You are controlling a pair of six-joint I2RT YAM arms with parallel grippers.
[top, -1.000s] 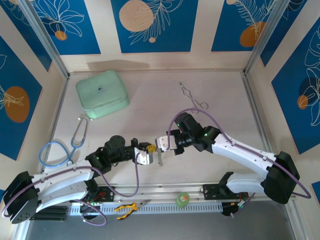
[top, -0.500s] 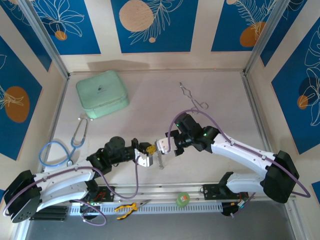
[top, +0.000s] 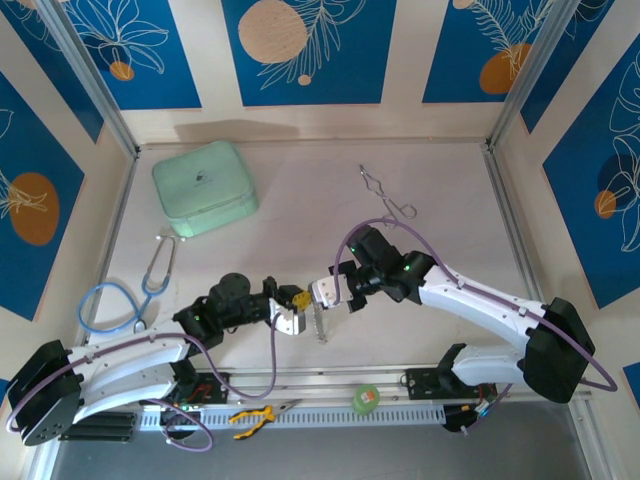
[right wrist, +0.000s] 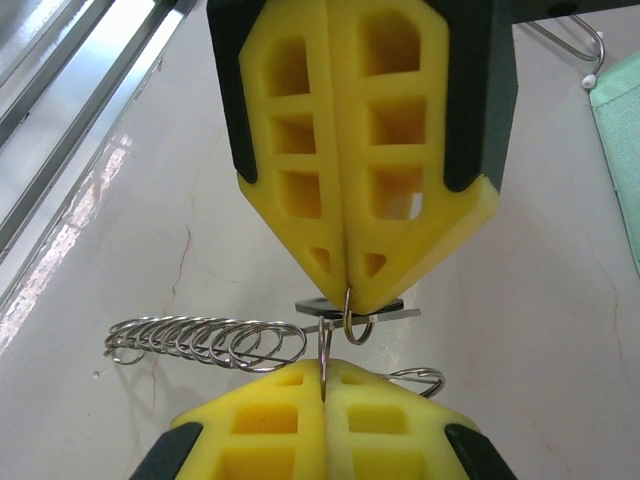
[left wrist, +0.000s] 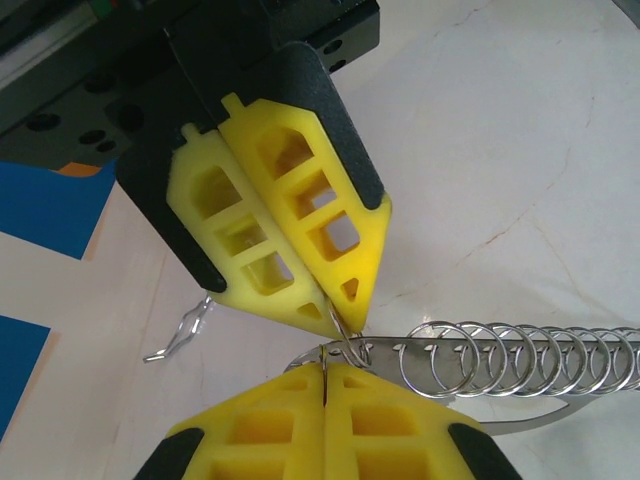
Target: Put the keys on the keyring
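Low over the table's near middle, my left gripper (top: 293, 312) and right gripper (top: 322, 292) meet tip to tip. The right gripper (right wrist: 325, 385) is shut on a thin wire loop of the keyring (right wrist: 325, 350), and the keyring's chain of rings (right wrist: 210, 345) trails beside it and hangs down (top: 318, 326). My left gripper (left wrist: 325, 385) is shut on a small wire ring (right wrist: 355, 326). A key with a black head (right wrist: 350, 304) lies right behind that ring. I cannot tell whether it is threaded on. The yellow-headed key is hidden.
A mint-green case (top: 205, 187) sits at the back left and a blue stethoscope (top: 130, 295) at the left edge. Silver forceps (top: 388, 195) lie behind the right arm. A tape roll (top: 367, 398) and yellow pliers (top: 255, 413) rest on the front rail.
The right gripper has shifted slightly toward the near edge, and the chain with it. The left arm has barely moved. Both stay shut.
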